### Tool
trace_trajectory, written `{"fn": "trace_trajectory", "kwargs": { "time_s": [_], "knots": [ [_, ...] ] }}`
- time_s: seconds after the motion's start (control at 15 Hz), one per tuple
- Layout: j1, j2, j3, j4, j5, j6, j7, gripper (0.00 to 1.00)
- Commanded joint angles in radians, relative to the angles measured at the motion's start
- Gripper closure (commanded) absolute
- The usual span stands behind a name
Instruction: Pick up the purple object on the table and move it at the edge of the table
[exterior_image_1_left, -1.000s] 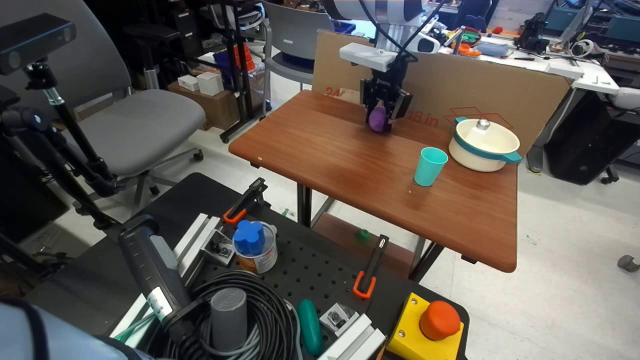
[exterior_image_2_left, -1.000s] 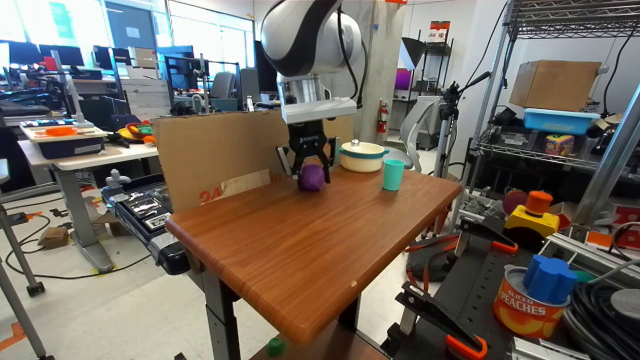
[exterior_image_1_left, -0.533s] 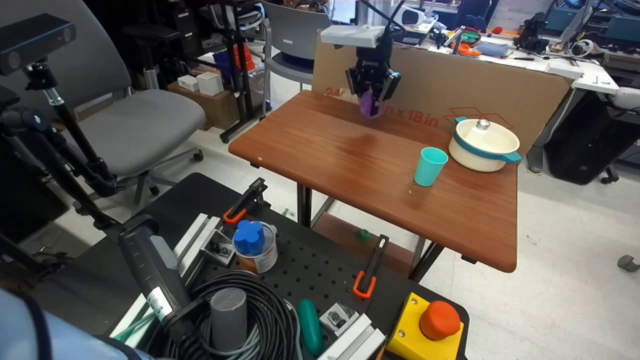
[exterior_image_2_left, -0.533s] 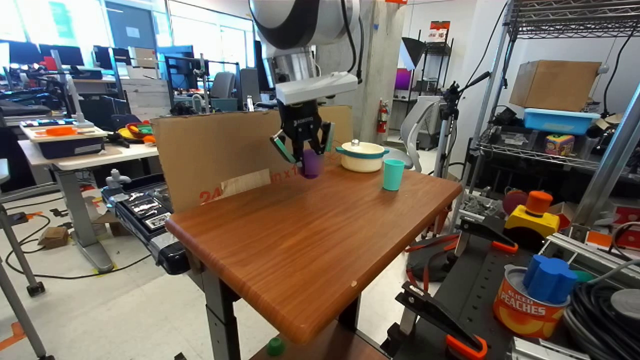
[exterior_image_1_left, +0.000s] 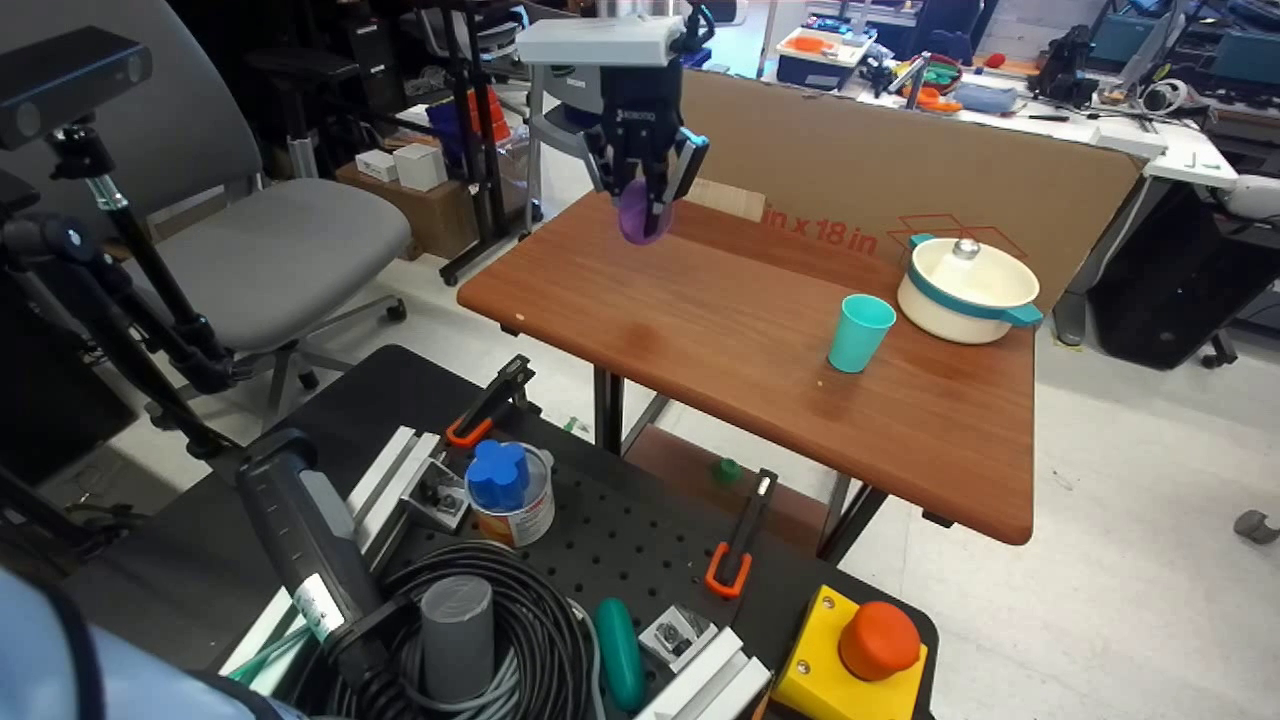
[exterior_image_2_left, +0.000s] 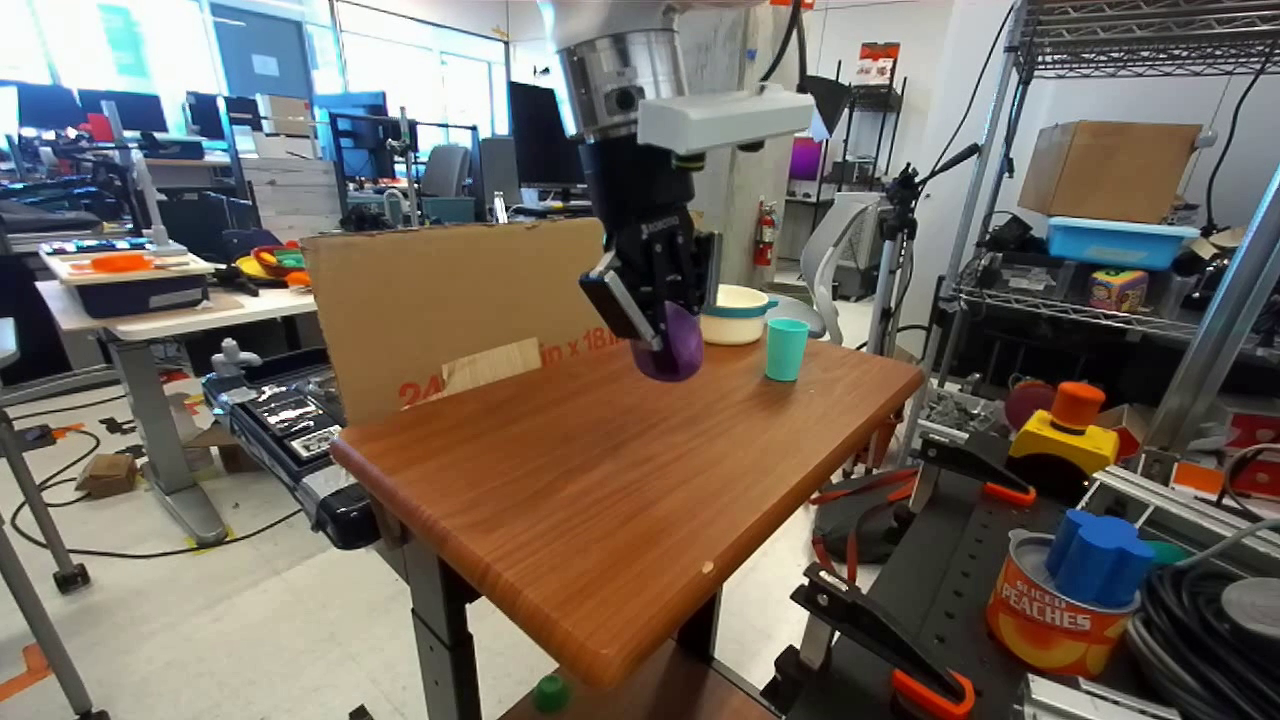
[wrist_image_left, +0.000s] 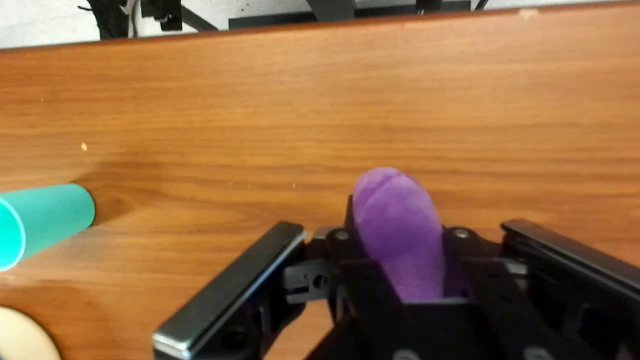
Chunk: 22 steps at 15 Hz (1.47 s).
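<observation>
The fingers clasp the purple object from both sides, its rounded tip jutting out past them. They point down over the table, and the purple object hangs clear of the table's top, inside its edges. On the table, toward one short end, a teal cup stands upright. At that same end of the table sits a cream pot, its lid on. A cardboard sheet stands along one long edge of the table. Off the table's opposite long edge is a black perforated cart, bearing a yellow box with an orange button. A gray chair stands off the table's other short end. Under the table's top, a small green thing lies on a lower board.
</observation>
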Motion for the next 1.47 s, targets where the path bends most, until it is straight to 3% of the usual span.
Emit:
{"fn": "trace_trajectory", "kwargs": {
  "time_s": [0.0, 0.4, 0.47, 0.53, 0.67, 0.87, 1.07, 1.27, 1.4],
  "knots": [
    [-0.017, -0.027, 0.021, -0.100, -0.015, 0.038, -0.016, 0.94],
    [-0.040, 0.059, 0.011, -0.086, -0.011, 0.018, -0.033, 0.94],
    [-0.041, 0.075, 0.008, -0.079, -0.016, 0.016, -0.031, 0.81],
    [-0.041, 0.095, 0.006, -0.065, -0.016, 0.011, -0.029, 0.52],
    [-0.040, 0.134, 0.002, -0.034, -0.013, 0.004, -0.024, 0.44],
    [-0.039, 0.143, -0.004, -0.025, -0.012, 0.000, -0.026, 0.23],
    [-0.034, 0.036, -0.003, -0.123, -0.023, 0.035, -0.025, 0.01],
    [-0.044, -0.143, 0.022, -0.259, 0.003, 0.044, -0.055, 0.00],
    [-0.072, -0.248, 0.048, -0.324, 0.092, 0.112, -0.077, 0.00]
  ]
}}
